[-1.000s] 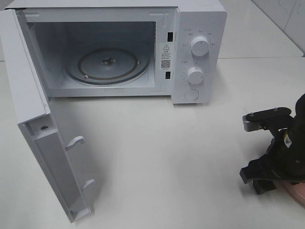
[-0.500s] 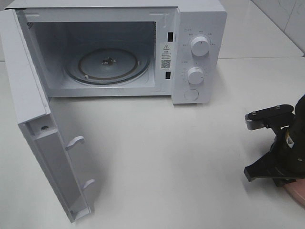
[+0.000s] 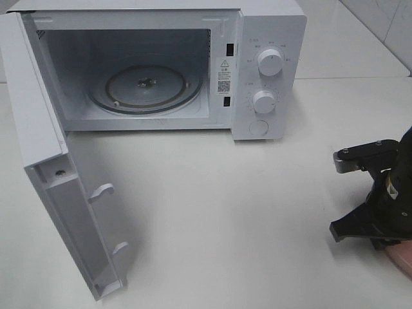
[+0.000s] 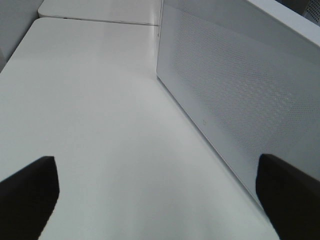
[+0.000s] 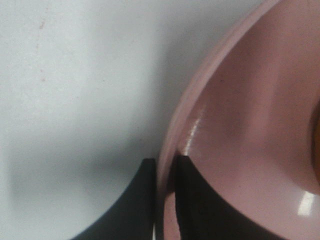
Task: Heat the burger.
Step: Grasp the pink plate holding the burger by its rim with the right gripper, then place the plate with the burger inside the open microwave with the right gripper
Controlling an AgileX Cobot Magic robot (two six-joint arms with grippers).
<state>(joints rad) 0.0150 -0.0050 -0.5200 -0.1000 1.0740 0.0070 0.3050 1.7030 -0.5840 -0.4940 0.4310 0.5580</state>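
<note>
White tabletop (image 3: 225, 212), microwave (image 3: 270, 38) stands open ready: my right gripper (image 5: 165, 170) pinches the pink plate (image 5: 240, 125) rim to carry the burger, which I judge sits just out of frame; left gripper (image 4: 160, 192) hangs wide, empty.

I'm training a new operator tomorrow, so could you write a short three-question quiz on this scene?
1. True or false: the microwave door stands open.
2. What is the right hand shut on? A) a dial B) the rim of the pink plate C) the turntable
3. Fill in: the left hand has its jaws ____.
Key: 1 true; 2 B; 3 open.
</note>
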